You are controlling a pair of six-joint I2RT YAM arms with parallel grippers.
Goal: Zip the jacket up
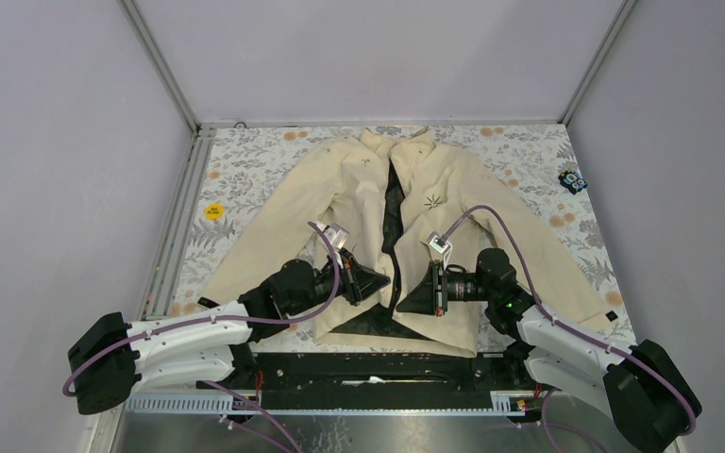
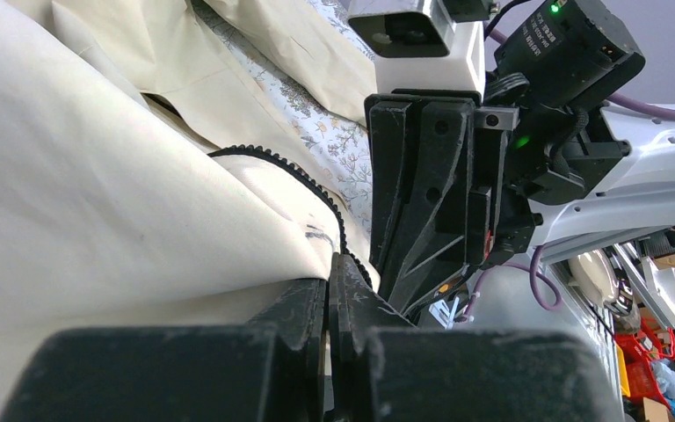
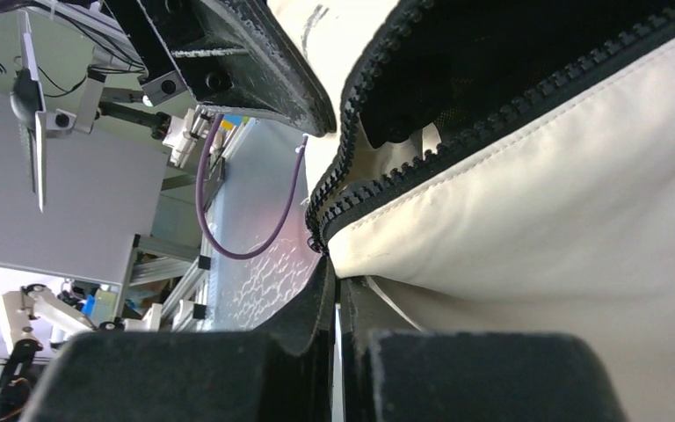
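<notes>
The cream-beige jacket (image 1: pixel 453 189) lies flat on the table, collar far, front open, with dark lining showing down the middle. My left gripper (image 1: pixel 380 281) is shut on the left front edge near the hem. In the left wrist view its jaws (image 2: pixel 330 268) pinch cream fabric beside the black zipper teeth (image 2: pixel 303 180). My right gripper (image 1: pixel 408 294) is shut on the right front edge near the hem. In the right wrist view its jaws (image 3: pixel 332 268) clamp the bottom end of the zipper teeth (image 3: pixel 457 141). The two grippers face each other, a little apart.
A floral tablecloth (image 1: pixel 245 160) covers the table. A small blue-black object (image 1: pixel 573 179) lies at the back right and a yellow sticker (image 1: pixel 212 210) at the left. A metal rail (image 1: pixel 172 236) runs along the left edge. Grey walls enclose the table.
</notes>
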